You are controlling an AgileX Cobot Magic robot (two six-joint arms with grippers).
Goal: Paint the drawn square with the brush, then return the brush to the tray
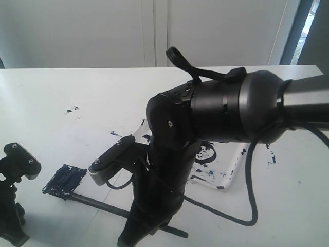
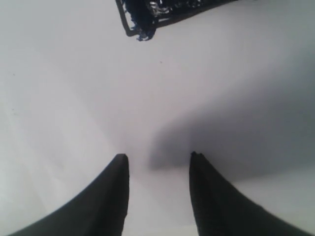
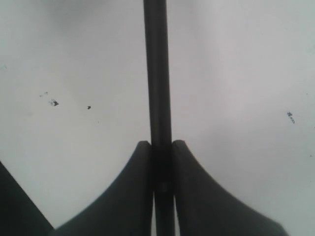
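The drawn square [image 1: 64,180] sits on the white paper [image 1: 103,144] at the lower left, filled dark blue-black; its edge also shows in the left wrist view [image 2: 162,11]. The brush [image 1: 97,202] is a long black stick held low and nearly flat, its tip at the square's near edge. My right gripper [image 1: 134,220] is shut on the brush's shaft [image 3: 157,73], fingers pressed against it on both sides [image 3: 161,145]. My left gripper [image 2: 158,157] hangs open over bare white surface, nothing between its fingers. The tray [image 1: 237,167] lies behind the right arm, mostly hidden.
The bulky right arm [image 1: 221,110] fills the middle of the exterior view, with a black cable [image 1: 250,206] looping below it. The left arm [image 1: 13,206] stands at the lower left corner. Paint splatters [image 1: 71,109] dot the table. A wall rises behind the table's far edge.
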